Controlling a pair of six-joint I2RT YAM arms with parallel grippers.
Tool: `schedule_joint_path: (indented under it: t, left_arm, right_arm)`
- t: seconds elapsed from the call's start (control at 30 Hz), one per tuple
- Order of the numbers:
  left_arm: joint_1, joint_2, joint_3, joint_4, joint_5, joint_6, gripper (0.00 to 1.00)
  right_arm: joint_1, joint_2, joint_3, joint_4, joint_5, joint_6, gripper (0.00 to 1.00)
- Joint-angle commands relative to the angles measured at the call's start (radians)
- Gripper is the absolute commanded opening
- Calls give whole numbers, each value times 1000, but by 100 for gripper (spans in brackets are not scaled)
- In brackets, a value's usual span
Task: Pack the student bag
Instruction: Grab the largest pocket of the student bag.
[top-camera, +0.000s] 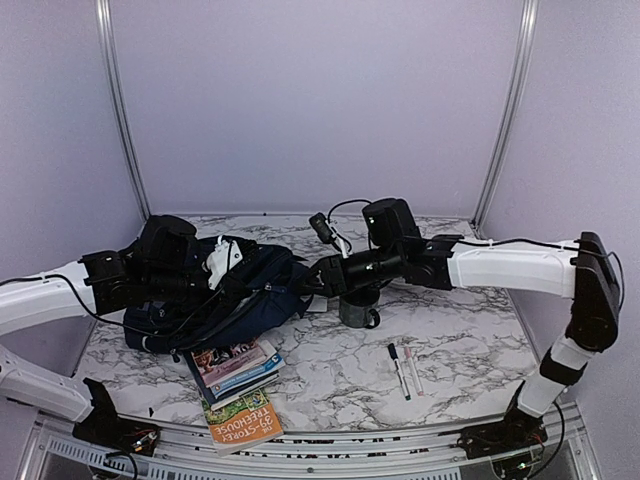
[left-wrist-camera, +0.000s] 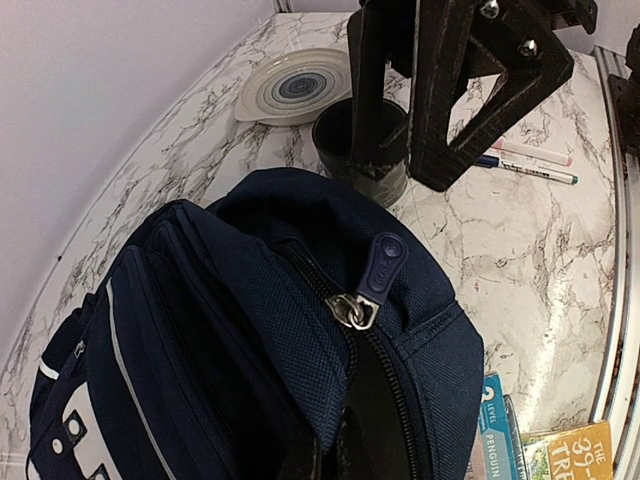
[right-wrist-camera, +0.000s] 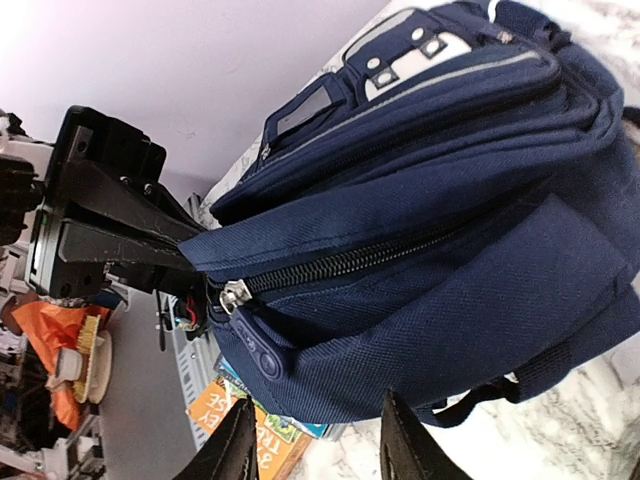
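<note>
Seen from above, an orange paperback (top-camera: 243, 420) with "Story Treehouse" on its cover lies at the front edge of a white marble-patterned table (top-camera: 470, 340). Just behind it is a small stack of books (top-camera: 235, 365), its far edge touching the bag. To the right, well apart from the books, two pens (top-camera: 399, 370) lie side by side. Beyond the books, the student bag (top-camera: 245, 300), a large navy-blue backpack with white patches, lies on its side on the left half of the table. The left gripper (right-wrist-camera: 195, 258) reaches in from the left, and its fingers are clamped shut on the bag's fabric at one end of the zip. The zip slider and its blue rubber pull (left-wrist-camera: 383, 262) sit close to that grip, and the zip teeth running away from the slider look closed only on the side away from the grip. The right gripper (right-wrist-camera: 318, 420) comes in from the right at the bag's other end, its two fingers spread apart and holding nothing, with the zip pull just in front of them. A dark cup (top-camera: 355, 312) stands upright just right of the bag, under the right arm. Farther back, a pale plate with blue rings (left-wrist-camera: 295, 85) rests near the rear wall
</note>
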Motion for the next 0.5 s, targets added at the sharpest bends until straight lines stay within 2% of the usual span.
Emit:
schedule_joint_path:
  t: [0.0, 0.17, 0.23, 0.33, 0.47]
  left_arm:
    - [11, -5, 9, 10, 2, -11, 0]
    - [11, -10, 9, 10, 11, -10, 0]
    - [11, -16, 9, 10, 11, -10, 0]
    - [11, -21, 9, 12, 8, -9, 0]
    - [11, -19, 9, 12, 14, -8, 0]
  right_arm:
    - [57, -157, -64, 112, 190, -242, 41]
    - [184, -203, -174, 269, 400, -756, 45]
    - [220, -181, -181, 319, 459, -905, 47]
    - [251, -129, -167, 370, 523, -1039, 47]
    - [254, -62, -116, 340, 578, -1132, 46]
